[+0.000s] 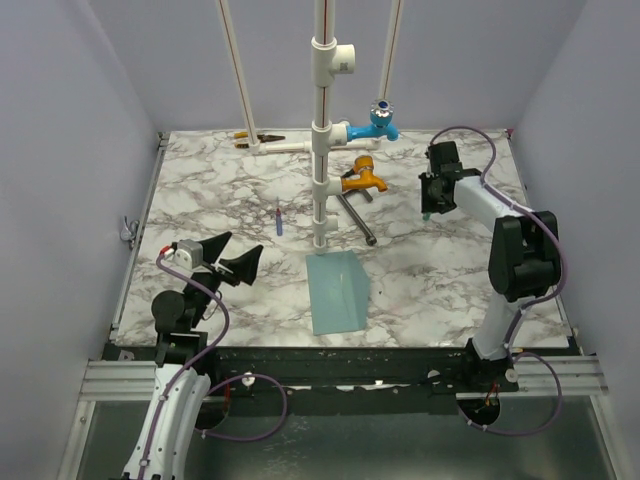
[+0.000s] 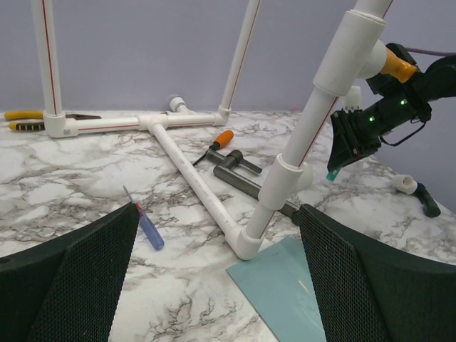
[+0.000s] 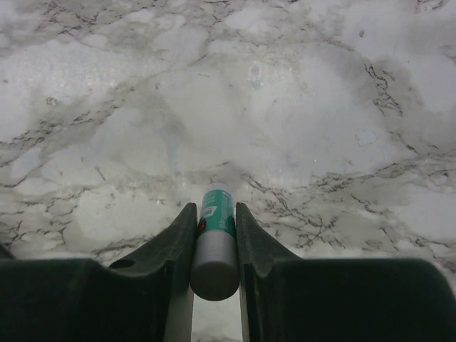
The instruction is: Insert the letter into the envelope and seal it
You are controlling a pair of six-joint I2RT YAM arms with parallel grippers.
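Envelope (image 1: 337, 290) lies flat near the front edge of the table (image 1: 450, 290), its far end just beside the pipe stand (image 1: 321, 150). Left gripper (image 1: 235, 258) sits left of it, jaws wide apart. Right gripper (image 3: 215, 210) is clamped on the glue stick (image 3: 216, 246) over open marble at far right.

Envelope (image 1: 335, 292): light blue-green paper, lies flat, long side pointing up frame, lower middle of top view. Fold line near right edge.
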